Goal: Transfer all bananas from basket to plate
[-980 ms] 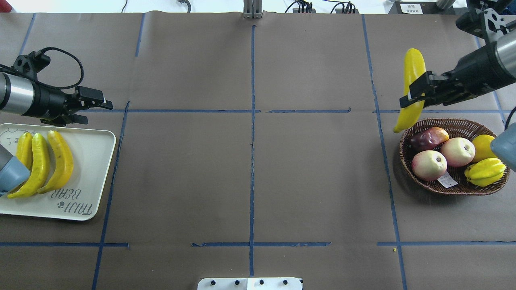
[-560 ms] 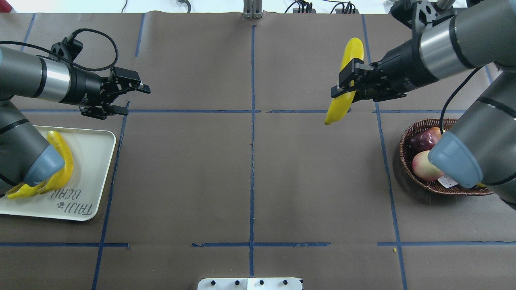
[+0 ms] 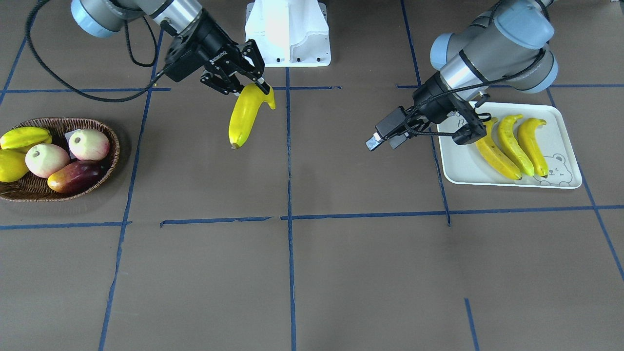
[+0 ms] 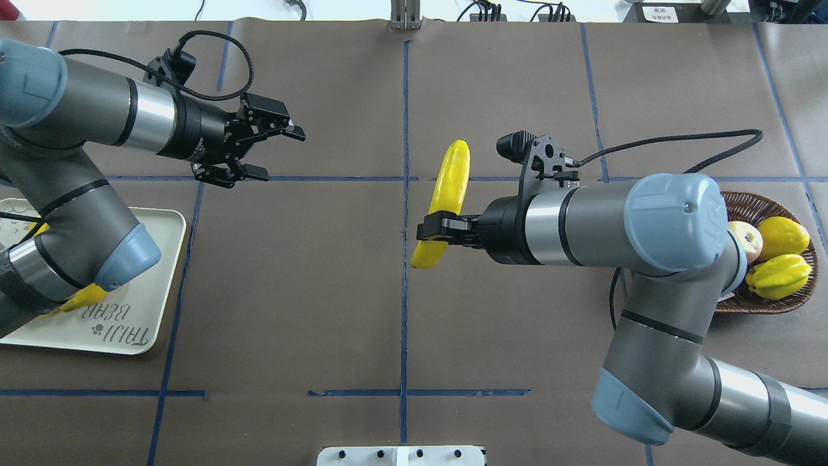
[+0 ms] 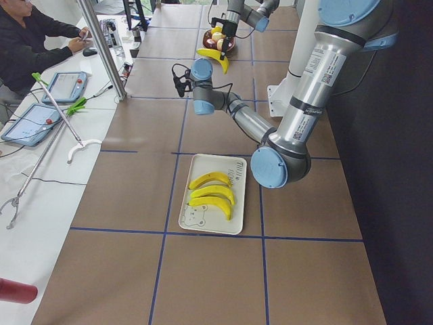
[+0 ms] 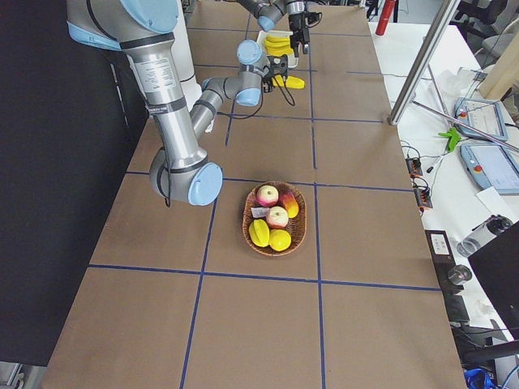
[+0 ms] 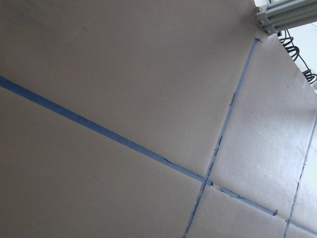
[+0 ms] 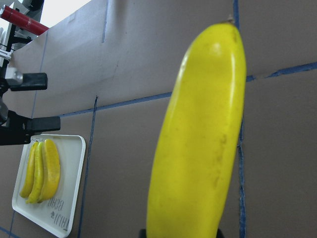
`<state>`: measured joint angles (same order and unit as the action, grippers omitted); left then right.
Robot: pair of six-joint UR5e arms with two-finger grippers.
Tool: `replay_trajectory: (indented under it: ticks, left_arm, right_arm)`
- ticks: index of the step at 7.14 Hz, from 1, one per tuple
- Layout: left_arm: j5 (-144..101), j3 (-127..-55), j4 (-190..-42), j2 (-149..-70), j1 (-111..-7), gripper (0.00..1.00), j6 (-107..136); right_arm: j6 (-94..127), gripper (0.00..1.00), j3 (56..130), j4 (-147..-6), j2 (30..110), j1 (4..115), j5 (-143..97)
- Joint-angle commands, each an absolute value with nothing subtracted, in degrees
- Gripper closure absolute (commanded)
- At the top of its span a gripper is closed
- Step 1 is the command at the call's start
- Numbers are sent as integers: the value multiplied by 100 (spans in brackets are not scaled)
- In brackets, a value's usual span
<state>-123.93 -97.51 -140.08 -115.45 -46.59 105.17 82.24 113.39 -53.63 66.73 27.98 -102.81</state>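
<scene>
My right gripper (image 4: 436, 232) is shut on a yellow banana (image 4: 451, 175) and holds it above the table's middle, just right of the centre tape line. In the front-facing view this banana (image 3: 243, 117) hangs from the gripper (image 3: 249, 84); it fills the right wrist view (image 8: 203, 139). My left gripper (image 4: 282, 155) is open and empty, in the air to the right of the white plate (image 4: 152, 285). Three bananas (image 3: 509, 146) lie side by side on the plate (image 3: 458, 168). The wicker basket (image 3: 29, 191) at the far right shows no banana.
The basket (image 4: 766, 304) holds two apples (image 3: 89, 144), a mango (image 3: 73, 176), a lemon (image 3: 9, 165) and a starfruit (image 3: 24, 137). The white robot base (image 3: 287, 29) stands at the table's near edge. An operator (image 5: 34, 40) sits beyond the far edge.
My right arm has carried the banana left from beside the basket to the table's middle. My left arm has swung right, away from the plate, still open.
</scene>
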Motion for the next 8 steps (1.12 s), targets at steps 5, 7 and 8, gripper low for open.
replay_trajectory:
  ticks: [5,7,8]
  left_arm:
    - [-11499,-9573,-14203,-12558,-3544,1,10538]
    - [-11426,-9300,-14212,-12805,-3489,1,10538]
    - [-11400,-9281,-14212,-12823,-3367,1,10538]
  right_arm:
    - [8068,96,11250,-5115,6653,2452,-10169]
    - [8068,96,11250,-5115,6653,2452,-10169]
    - [8068,96,11250,-5115,6653,2452,-10169]
